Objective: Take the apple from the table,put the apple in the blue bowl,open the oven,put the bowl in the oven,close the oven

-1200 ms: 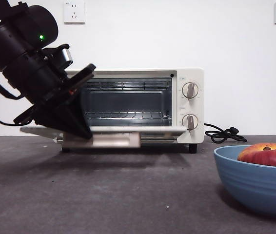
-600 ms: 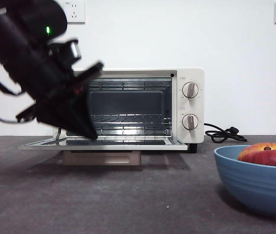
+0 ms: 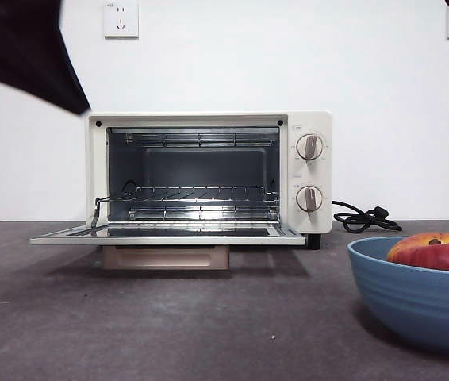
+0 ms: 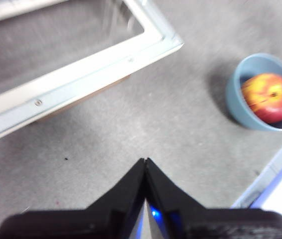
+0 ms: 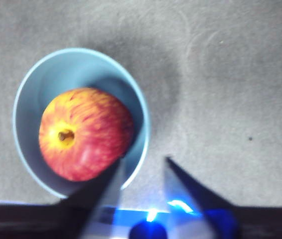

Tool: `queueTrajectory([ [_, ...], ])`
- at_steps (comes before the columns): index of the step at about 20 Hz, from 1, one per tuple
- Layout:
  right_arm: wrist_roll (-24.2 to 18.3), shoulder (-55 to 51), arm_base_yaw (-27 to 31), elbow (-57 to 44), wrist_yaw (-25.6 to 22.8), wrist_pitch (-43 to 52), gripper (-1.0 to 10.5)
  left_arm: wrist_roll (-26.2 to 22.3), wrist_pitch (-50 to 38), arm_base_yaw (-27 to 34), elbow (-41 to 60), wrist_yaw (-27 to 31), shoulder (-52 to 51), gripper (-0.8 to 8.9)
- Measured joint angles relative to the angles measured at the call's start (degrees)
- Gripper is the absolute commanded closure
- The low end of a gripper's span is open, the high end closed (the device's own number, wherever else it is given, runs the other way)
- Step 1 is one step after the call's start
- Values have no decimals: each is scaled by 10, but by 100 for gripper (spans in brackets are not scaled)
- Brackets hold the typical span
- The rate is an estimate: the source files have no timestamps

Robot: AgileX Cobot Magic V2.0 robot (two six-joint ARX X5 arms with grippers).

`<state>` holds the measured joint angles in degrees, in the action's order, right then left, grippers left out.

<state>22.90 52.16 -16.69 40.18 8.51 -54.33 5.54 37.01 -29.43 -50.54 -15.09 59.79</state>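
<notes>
Oven open, left arm pulled clear

The left gripper [image 4: 145,167], jaws pressed together on nothing, has risen from the oven [image 3: 209,171] door to the upper corner; the door now lies flat, rack exposed. The right gripper [image 5: 143,162], jaws parted, hangs above the blue bowl [image 5: 31,89], which holds the apple [image 5: 83,132] on the table [image 3: 169,325]. No lettering is legible.
</notes>
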Motion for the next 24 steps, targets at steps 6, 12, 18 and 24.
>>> queueTrajectory([
  [6,-14,70,6,0,-3,17,716,1,50,0,0,0,-89,820],
  [12,-24,158,6,0,-4,67,730,3,88,0,0,0,-108,820],
  [18,-45,202,6,0,-1,79,958,3,88,0,0,0,-108,819],
  [24,-19,195,6,37,9,35,958,5,112,0,0,0,-110,819],
])
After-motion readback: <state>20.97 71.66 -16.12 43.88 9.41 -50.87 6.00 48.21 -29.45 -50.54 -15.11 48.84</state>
